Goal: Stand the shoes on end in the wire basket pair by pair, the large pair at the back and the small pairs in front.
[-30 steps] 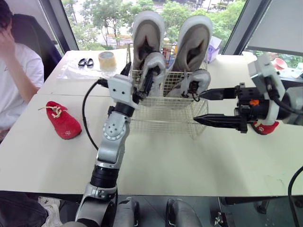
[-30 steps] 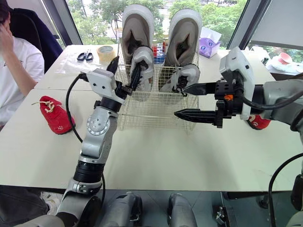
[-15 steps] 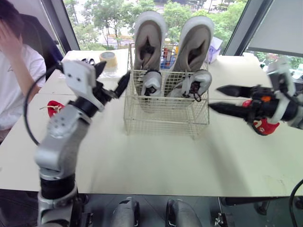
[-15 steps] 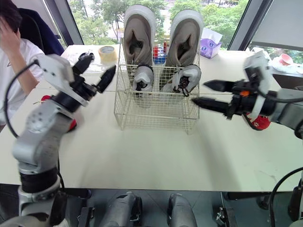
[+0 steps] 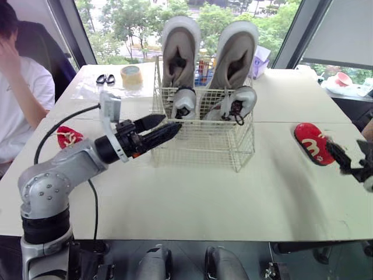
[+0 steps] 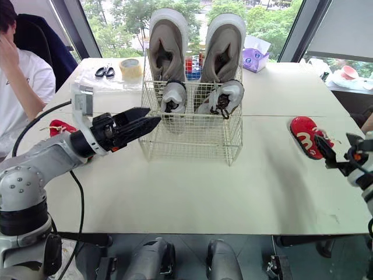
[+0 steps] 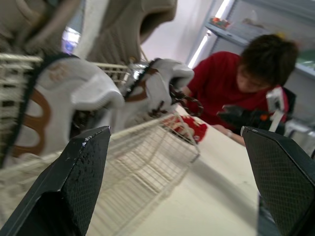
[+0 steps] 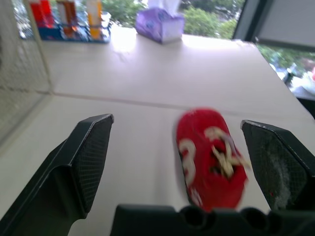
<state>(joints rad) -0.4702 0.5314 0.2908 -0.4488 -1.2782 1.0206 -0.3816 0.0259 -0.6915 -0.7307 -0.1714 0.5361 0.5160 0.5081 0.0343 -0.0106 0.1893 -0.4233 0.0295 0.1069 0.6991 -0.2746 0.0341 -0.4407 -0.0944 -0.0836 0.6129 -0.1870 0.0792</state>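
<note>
White wire basket [image 5: 204, 140]: large grey sneaker pair [image 5: 179, 49] on end at its 12 o'clock side, small grey-white pair [image 5: 185, 104] in front. Looks two pairs done. Left to do: red toddler shoe [image 5: 310, 143] on table at basket's 3 o'clock, its mate [image 5: 69, 136] at 9. Left gripper [image 5: 172, 122] spread, empty, at basket's 9 o'clock edge; right gripper [image 6: 338, 150] spread, empty, beside the 3 o'clock shoe.

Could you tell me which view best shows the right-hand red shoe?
The right wrist view: the red shoe lies large, just ahead of the open fingers. Both eye views show it smaller and partly hidden by the right gripper.
</note>
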